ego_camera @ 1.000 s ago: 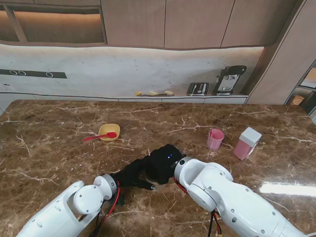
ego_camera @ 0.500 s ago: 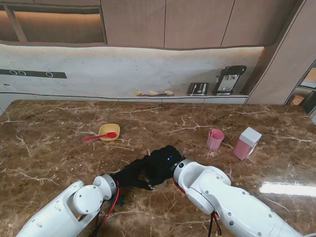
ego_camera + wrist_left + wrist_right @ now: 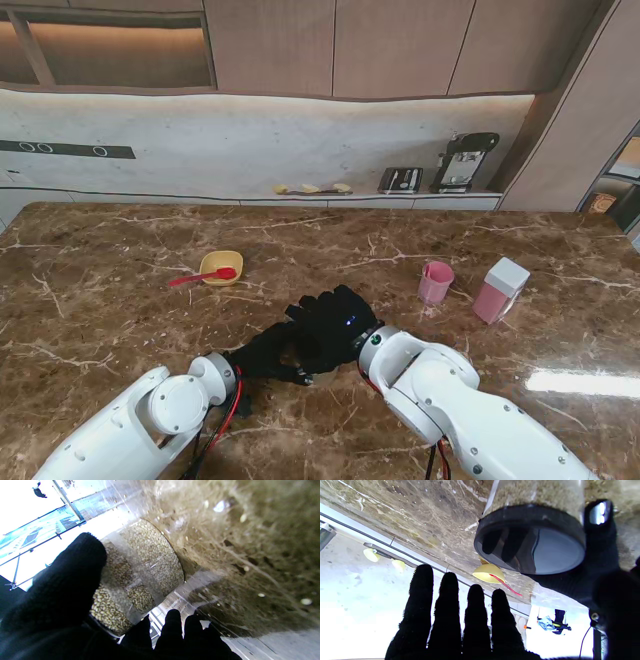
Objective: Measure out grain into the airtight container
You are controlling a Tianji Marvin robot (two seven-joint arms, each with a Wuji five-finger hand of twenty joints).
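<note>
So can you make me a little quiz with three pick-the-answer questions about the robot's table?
1. Where does the red spoon lie?
A. in the small yellow bowl
B. in the pink cup
C. beside the toaster

2. How many pink things stand on the brown marble table?
A. none
B. two
C. five

3. How is the right hand?
A. fingers spread apart
B. closed in a fist
C. holding the spoon

Answers: 1 A, its tip rests in the bowl. 2 B, the cup and a pink box with a white lid. 3 A, the right wrist view shows straight fingers gripping nothing.
</note>
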